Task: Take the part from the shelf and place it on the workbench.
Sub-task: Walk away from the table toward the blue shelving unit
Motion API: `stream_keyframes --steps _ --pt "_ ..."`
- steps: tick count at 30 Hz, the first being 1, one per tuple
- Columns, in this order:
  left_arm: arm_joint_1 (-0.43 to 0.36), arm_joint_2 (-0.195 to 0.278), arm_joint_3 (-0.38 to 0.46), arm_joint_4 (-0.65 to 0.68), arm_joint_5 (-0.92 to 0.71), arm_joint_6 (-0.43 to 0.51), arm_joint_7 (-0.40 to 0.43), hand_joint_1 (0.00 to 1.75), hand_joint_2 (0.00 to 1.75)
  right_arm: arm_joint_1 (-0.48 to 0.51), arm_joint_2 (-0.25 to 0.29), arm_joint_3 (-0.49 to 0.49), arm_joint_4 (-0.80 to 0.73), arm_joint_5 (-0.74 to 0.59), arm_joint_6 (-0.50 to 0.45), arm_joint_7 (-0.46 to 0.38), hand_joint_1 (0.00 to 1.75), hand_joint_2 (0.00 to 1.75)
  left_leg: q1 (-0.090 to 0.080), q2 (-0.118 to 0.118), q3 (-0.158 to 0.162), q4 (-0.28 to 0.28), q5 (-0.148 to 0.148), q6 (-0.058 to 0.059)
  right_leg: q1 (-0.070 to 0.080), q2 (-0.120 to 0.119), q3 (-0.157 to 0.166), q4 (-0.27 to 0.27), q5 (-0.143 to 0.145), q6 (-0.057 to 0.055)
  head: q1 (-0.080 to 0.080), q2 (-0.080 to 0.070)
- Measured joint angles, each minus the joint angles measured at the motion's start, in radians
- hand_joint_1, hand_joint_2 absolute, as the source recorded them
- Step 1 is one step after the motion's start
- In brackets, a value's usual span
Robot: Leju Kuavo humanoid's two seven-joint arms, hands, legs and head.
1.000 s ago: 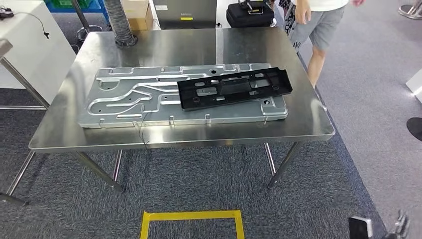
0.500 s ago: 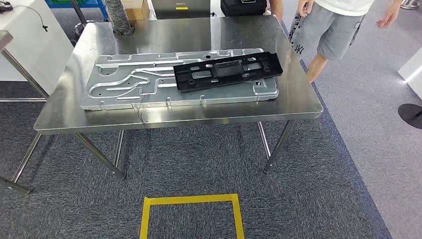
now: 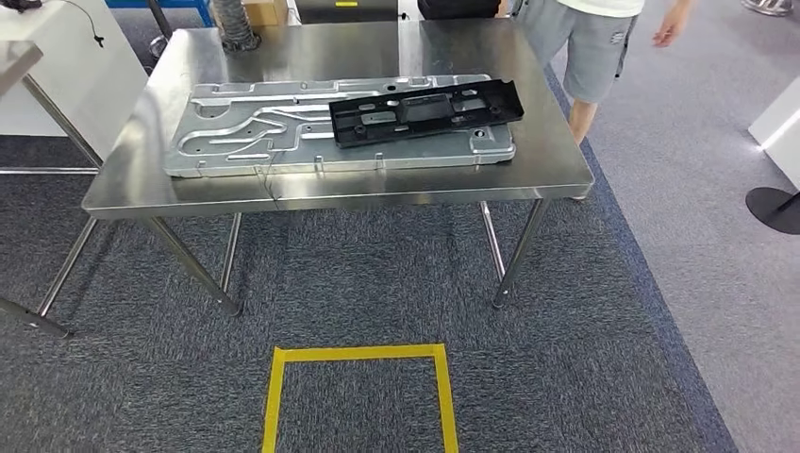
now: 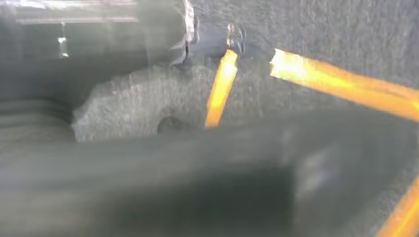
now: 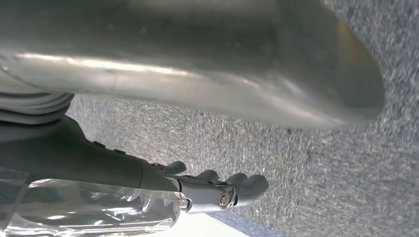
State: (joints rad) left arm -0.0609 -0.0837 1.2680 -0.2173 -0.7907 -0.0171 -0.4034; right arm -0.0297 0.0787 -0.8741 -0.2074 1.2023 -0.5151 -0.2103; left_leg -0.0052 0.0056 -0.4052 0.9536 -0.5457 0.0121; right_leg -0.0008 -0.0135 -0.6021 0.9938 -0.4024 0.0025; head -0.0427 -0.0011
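Stainless steel workbench [image 3: 557, 160] is carrying the black part [image 3: 426, 110], which is lying flat on a stamped metal panel [image 3: 245, 132]. Compared with the earlier head views, the whole scene is sliding away: the camera is backing off, not the objects. Placement is judged complete. The right hand [image 5: 217, 190] is hanging over carpet, fingers loosely apart, holding nothing. The left hand's [image 4: 148, 187] fingers cannot be told, being blurred.

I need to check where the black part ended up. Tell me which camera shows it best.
The head view: the black part lies in full sight, flat on the silver panel on the steel workbench. The left wrist view gives blurred carpet and yellow tape; the right wrist view gives the right hand over carpet.
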Motion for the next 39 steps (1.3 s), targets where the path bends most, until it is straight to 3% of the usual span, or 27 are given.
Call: stream_keyframes --steps 2,3,4,6,7,9,11,12,13,15,16,17,19,21,23,24,25,26,28,30,31,32,34,36,38,39 --pt "0.003 0.000 0.000 0.000 -0.009 -0.002 -0.005 0.00 0.00 0.000 0.001 0.000 0.002 -0.006 0.003 0.010 0.00 0.00 0.002 0.004 -0.013 -0.008 0.016 0.014 -0.003 0.002 -0.008 0.004 0.004 0.012 0.000 0.000" --pt "0.004 0.001 0.000 0.000 -0.016 -0.003 -0.008 0.00 0.00 0.000 0.002 0.000 0.003 -0.011 0.005 0.015 0.00 0.00 0.004 0.006 -0.023 -0.010 0.028 0.023 -0.005 0.004 -0.016 0.020 -0.020 0.018 0.000 0.000" --pt "0.004 0.002 -0.001 0.000 -0.021 -0.004 -0.010 0.00 0.00 0.001 0.002 0.000 0.004 -0.016 0.007 0.019 0.00 0.00 0.006 0.008 -0.037 -0.013 0.042 0.029 -0.006 0.007 -0.027 0.054 -0.062 0.022 0.000 0.000" --pt "0.004 0.005 -0.003 0.000 -0.031 -0.004 -0.013 0.00 0.00 0.001 0.005 -0.001 0.006 -0.022 0.011 0.026 0.00 0.00 0.004 0.009 -0.071 -0.010 0.067 0.035 -0.010 0.009 -0.056 0.173 -0.170 0.030 0.000 0.000" --pt "0.004 0.006 -0.004 0.000 -0.035 -0.004 -0.013 0.00 0.00 0.000 0.006 -0.001 0.006 -0.024 0.013 0.028 0.00 0.00 0.003 0.010 -0.087 -0.008 0.078 0.034 -0.011 0.009 -0.067 0.231 -0.204 0.033 0.000 0.000" --pt "0.004 0.007 -0.004 0.000 -0.039 -0.004 -0.013 0.00 0.00 0.000 0.007 -0.001 0.006 -0.026 0.015 0.028 0.00 0.00 0.002 0.011 -0.105 -0.004 0.090 0.033 -0.012 0.009 -0.075 0.292 -0.225 0.035 0.000 0.000" --pt "0.004 0.007 -0.005 0.000 -0.039 -0.004 -0.013 0.00 0.00 0.000 0.007 -0.001 0.006 -0.026 0.016 0.028 0.00 0.00 0.002 0.011 -0.107 -0.003 0.092 0.032 -0.012 0.009 -0.075 0.298 -0.223 0.036 0.000 0.000" --pt "0.004 0.008 -0.006 0.000 -0.040 -0.004 -0.012 0.00 0.00 0.000 0.007 -0.001 0.006 -0.027 0.016 0.028 0.00 0.00 0.003 0.011 -0.119 0.001 0.097 0.031 -0.013 0.009 -0.063 0.293 -0.203 0.036 0.000 0.000" --pt "0.003 0.009 -0.009 0.000 -0.041 -0.004 -0.011 0.00 0.00 -0.001 0.009 -0.002 0.006 -0.028 0.017 0.027 0.00 0.00 0.004 0.011 -0.140 0.013 0.106 0.027 -0.014 0.009 -0.014 0.242 -0.173 0.037 0.000 0.000" --pt "0.002 0.012 -0.017 0.000 -0.045 -0.004 -0.008 0.00 0.00 -0.006 0.013 -0.002 0.006 -0.032 0.024 0.025 0.00 0.00 0.004 0.011 -0.191 0.046 0.131 0.012 -0.013 0.011 0.115 0.081 -0.142 0.027 0.000 0.000" --pt "0.001 0.013 -0.019 0.000 -0.047 -0.004 -0.007 0.00 0.00 -0.009 0.015 -0.003 0.007 -0.035 0.031 0.025 0.00 0.00 0.003 0.010 -0.206 0.057 0.142 0.004 -0.011 0.011 0.165 0.007 -0.145 0.018 0.000 0.000" --pt "0.001 0.013 -0.022 0.000 -0.049 -0.004 -0.007 0.00 0.00 -0.010 0.017 -0.003 0.007 -0.038 0.040 0.024 0.00 0.00 0.003 0.010 -0.211 0.060 0.151 -0.004 -0.008 0.012 0.177 -0.021 -0.155 0.008 0.000 0.000" --pt "0.002 0.015 -0.024 0.000 -0.051 -0.005 -0.006 0.00 0.00 -0.012 0.021 -0.007 0.009 -0.046 0.065 0.032 0.00 0.00 0.006 0.008 -0.222 0.071 0.138 -0.016 -0.009 0.008 0.159 -0.020 -0.135 -0.009 0.000 0.000" --pt "0.004 0.017 -0.025 0.000 -0.053 -0.008 -0.004 0.00 0.00 -0.015 0.024 -0.012 0.011 -0.055 0.101 0.059 0.00 0.00 0.011 0.005 -0.248 0.143 0.052 -0.026 -0.010 0.003 0.131 -0.021 -0.110 -0.023 0.000 0.000" --pt "0.003 0.017 -0.025 0.000 -0.055 -0.012 -0.002 0.00 0.00 -0.015 0.024 -0.019 0.011 -0.060 0.140 0.099 0.00 0.00 0.013 0.005 -0.273 0.266 -0.043 -0.033 -0.007 0.002 0.099 -0.020 -0.085 -0.027 0.000 0.000" --pt "0.002 0.017 -0.025 0.000 -0.056 -0.015 -0.002 0.00 0.00 -0.015 0.024 -0.023 0.011 -0.059 0.156 0.116 0.00 0.00 0.014 0.005 -0.275 0.316 -0.058 -0.034 -0.006 0.002 0.082 -0.018 -0.073 -0.027 0.000 0.000" --pt "0.001 0.017 -0.025 0.000 -0.056 -0.019 -0.003 0.00 0.00 -0.015 0.024 -0.025 0.012 -0.058 0.169 0.132 0.00 0.00 0.014 0.005 -0.264 0.339 -0.048 -0.034 -0.004 0.002 0.065 -0.016 -0.062 -0.026 0.000 0.000" --pt "0.000 0.018 -0.026 0.000 -0.056 -0.021 -0.004 0.00 0.00 -0.015 0.024 -0.026 0.012 -0.057 0.180 0.147 0.00 0.00 0.014 0.005 -0.237 0.328 -0.021 -0.031 -0.003 0.002 0.048 -0.013 -0.051 -0.025 0.000 0.000" --pt "-0.004 0.018 -0.026 0.000 -0.055 -0.025 -0.009 0.00 0.00 -0.017 0.024 -0.028 0.012 -0.057 0.201 0.183 0.00 0.00 0.013 0.004 -0.133 0.209 0.022 -0.021 -0.001 0.003 0.018 -0.006 -0.030 -0.020 0.000 0.000" --pt "-0.012 0.019 -0.026 0.000 -0.055 -0.025 -0.013 0.00 0.00 -0.019 0.024 -0.033 0.013 -0.063 0.221 0.215 0.00 0.00 0.008 0.003 -0.030 0.058 0.010 -0.010 0.002 0.003 0.000 0.001 -0.014 -0.011 0.000 0.000" --pt "-0.015 0.020 -0.026 0.000 -0.055 -0.025 -0.015 0.00 0.00 -0.020 0.024 -0.037 0.013 -0.068 0.232 0.231 0.00 0.00 0.005 0.002 -0.005 0.013 -0.003 -0.005 0.002 0.002 -0.004 0.002 -0.007 -0.005 0.000 0.000" --pt "-0.016 0.021 -0.026 0.000 -0.055 -0.025 -0.016 0.00 0.00 -0.021 0.024 -0.042 0.013 -0.073 0.243 0.248 0.00 0.00 0.003 0.003 0.000 -0.007 -0.008 0.000 0.002 0.002 -0.007 0.002 0.001 0.002 0.000 0.000" --pt "-0.015 0.021 -0.026 0.000 -0.056 -0.025 -0.014 0.00 0.00 -0.024 0.024 -0.052 0.012 -0.080 0.266 0.280 0.00 0.87 0.004 0.005 -0.011 -0.010 0.005 0.014 -0.003 0.003 -0.016 0.010 -0.001 0.014 0.000 0.000" --pt "-0.015 0.022 -0.026 0.000 -0.057 -0.025 -0.010 0.00 0.00 -0.023 0.024 -0.059 0.013 -0.082 0.285 0.294 0.00 1.75 0.006 0.008 -0.028 -0.012 0.024 0.026 -0.006 0.007 -0.046 0.082 -0.060 0.024 0.000 0.000" --pt "-0.015 0.024 -0.025 0.000 -0.058 -0.024 -0.001 0.00 0.00 -0.023 0.024 -0.064 0.013 -0.085 0.301 0.297 0.00 1.75 0.003 0.008 -0.048 -0.009 0.038 0.032 -0.007 0.009 -0.094 0.217 -0.145 0.029 0.000 0.000" --pt "-0.014 0.024 -0.025 0.000 -0.057 -0.023 0.006 0.00 0.00 -0.022 0.024 -0.066 0.013 -0.087 0.308 0.297 0.00 1.75 0.002 0.009 -0.059 -0.006 0.043 0.032 -0.008 0.009 -0.107 0.270 -0.170 0.032 0.000 0.000"
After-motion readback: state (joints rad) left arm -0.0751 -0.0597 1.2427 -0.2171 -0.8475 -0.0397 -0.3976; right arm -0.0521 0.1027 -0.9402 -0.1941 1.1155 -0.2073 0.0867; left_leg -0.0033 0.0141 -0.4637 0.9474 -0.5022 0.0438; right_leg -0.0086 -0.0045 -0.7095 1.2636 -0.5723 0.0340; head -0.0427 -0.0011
